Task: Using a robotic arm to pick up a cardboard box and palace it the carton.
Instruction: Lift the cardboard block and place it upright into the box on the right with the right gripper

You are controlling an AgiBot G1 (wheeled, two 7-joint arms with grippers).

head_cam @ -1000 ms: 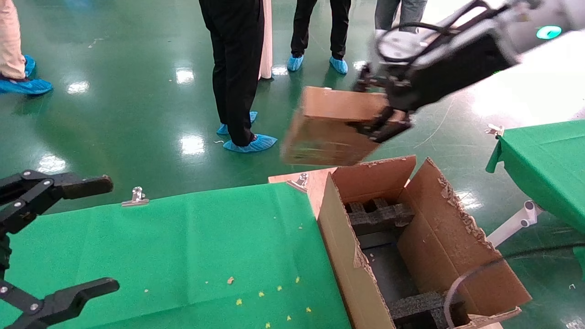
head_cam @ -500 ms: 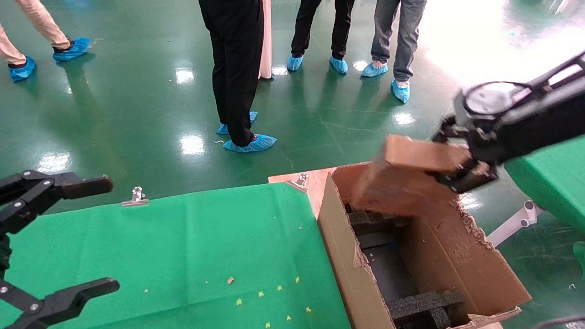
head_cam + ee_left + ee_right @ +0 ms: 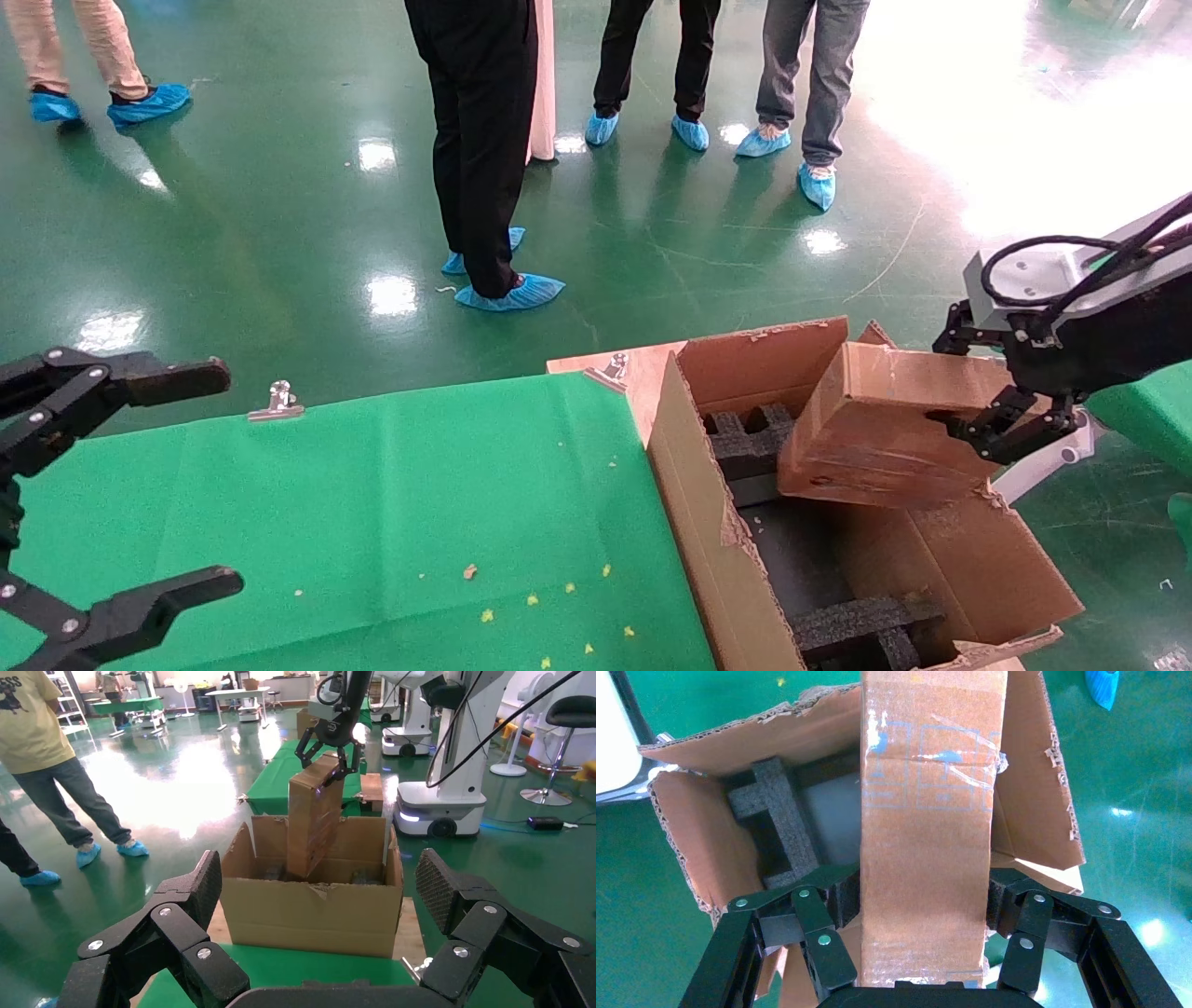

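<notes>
My right gripper point(image 3: 952, 377) on the white arm is shut on the small brown cardboard box point(image 3: 880, 429), gripping its broad faces. The box hangs tilted over the far right part of the large open carton point(image 3: 694, 503), its lower end dipping below the flap tops above the black foam inserts point(image 3: 745, 438). In the right wrist view the taped box point(image 3: 926, 832) sits between my fingers point(image 3: 835, 903), with the carton point(image 3: 715, 846) below. In the left wrist view the box point(image 3: 314, 822) stands partly in the carton point(image 3: 316, 913). My left gripper point(image 3: 140, 485) is open and empty, parked at the left.
The carton stands at the right end of the green-clothed table point(image 3: 372, 522), which is held by metal clips point(image 3: 277, 401). Several people in blue shoe covers point(image 3: 512, 294) stand on the green floor behind. A second green table point(image 3: 1141, 410) and a white stand point(image 3: 1052, 466) lie to the right.
My right gripper has carried the box from above and beyond the carton's far edge to the right and down, so that its lower end is now in the carton's opening. The left arm has not moved.
</notes>
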